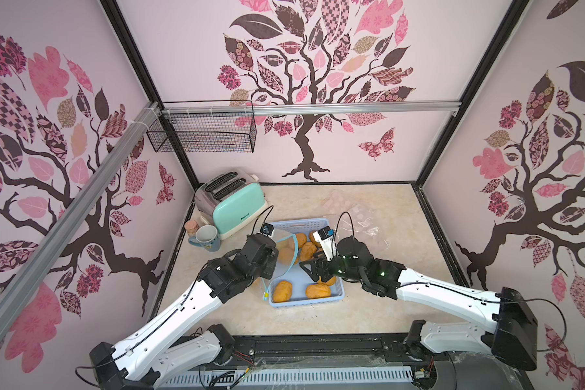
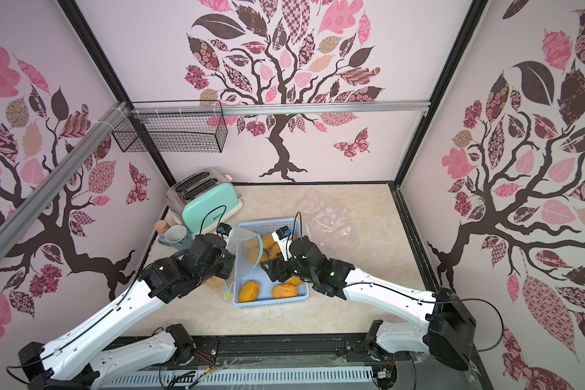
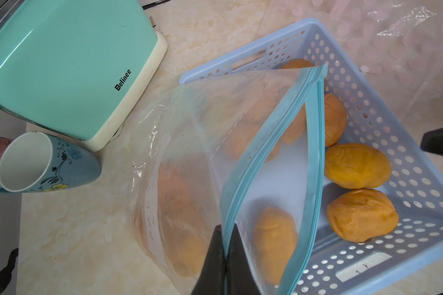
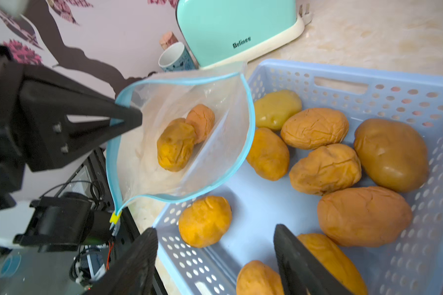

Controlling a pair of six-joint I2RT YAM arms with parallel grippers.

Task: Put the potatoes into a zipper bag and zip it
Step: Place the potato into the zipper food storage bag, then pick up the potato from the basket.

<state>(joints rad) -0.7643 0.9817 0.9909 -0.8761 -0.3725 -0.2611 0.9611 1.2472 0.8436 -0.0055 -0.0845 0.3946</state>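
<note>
The left gripper (image 3: 225,252) is clamped tight on the blue-edged rim of the zipper bag (image 4: 215,158), whose mouth gapes at the basket (image 4: 407,102) (pale blue, perforated). Two potatoes (image 4: 175,145), perhaps three, lie inside the bag; the rest sit in the basket beneath the right gripper (image 4: 215,228), jaws wide, holding nothing

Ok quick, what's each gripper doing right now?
Left gripper: shut on the rim of the zipper bag.
Right gripper: open, holding nothing, above the potatoes in the basket.
</note>
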